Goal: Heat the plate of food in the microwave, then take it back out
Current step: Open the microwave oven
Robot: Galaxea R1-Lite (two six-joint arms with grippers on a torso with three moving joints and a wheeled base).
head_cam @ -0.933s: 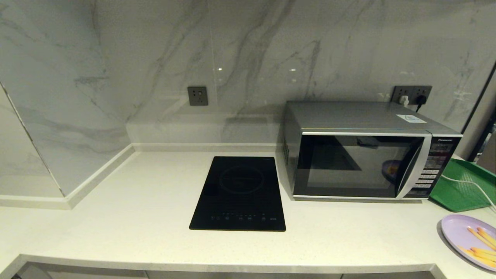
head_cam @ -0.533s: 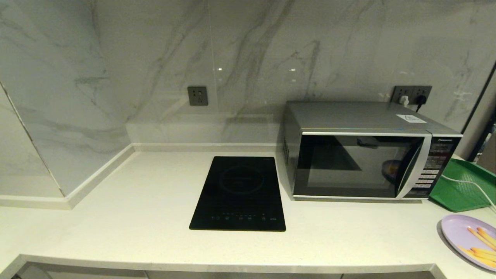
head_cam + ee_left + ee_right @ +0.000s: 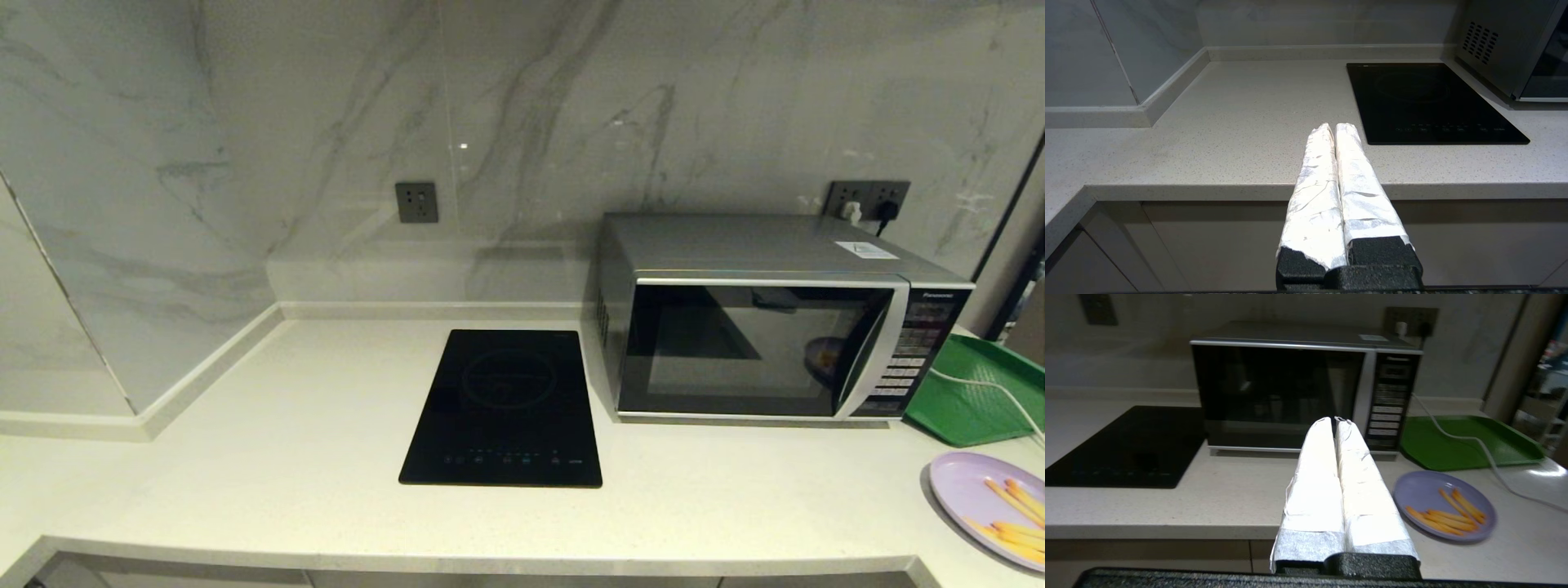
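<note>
The silver microwave (image 3: pixel 767 327) stands at the back right of the counter with its dark door closed and its curved handle (image 3: pixel 872 347) beside the button panel (image 3: pixel 914 351). The lavender plate of food (image 3: pixel 992 505) lies near the counter's front right corner, holding several yellow-orange sticks (image 3: pixel 1447 512). Neither arm shows in the head view. My right gripper (image 3: pixel 1334 419) hovers before the counter's front edge, facing the microwave (image 3: pixel 1298 388), shut and empty, with the plate (image 3: pixel 1443 504) just beside it. My left gripper (image 3: pixel 1334 126) is shut and empty over the counter's front edge, left of the hob.
A flat black induction hob (image 3: pixel 506 404) is set in the counter left of the microwave. A green tray (image 3: pixel 971 392) lies right of the microwave, with a white cable (image 3: pixel 992 390) running across it. Marble walls close off the back and left.
</note>
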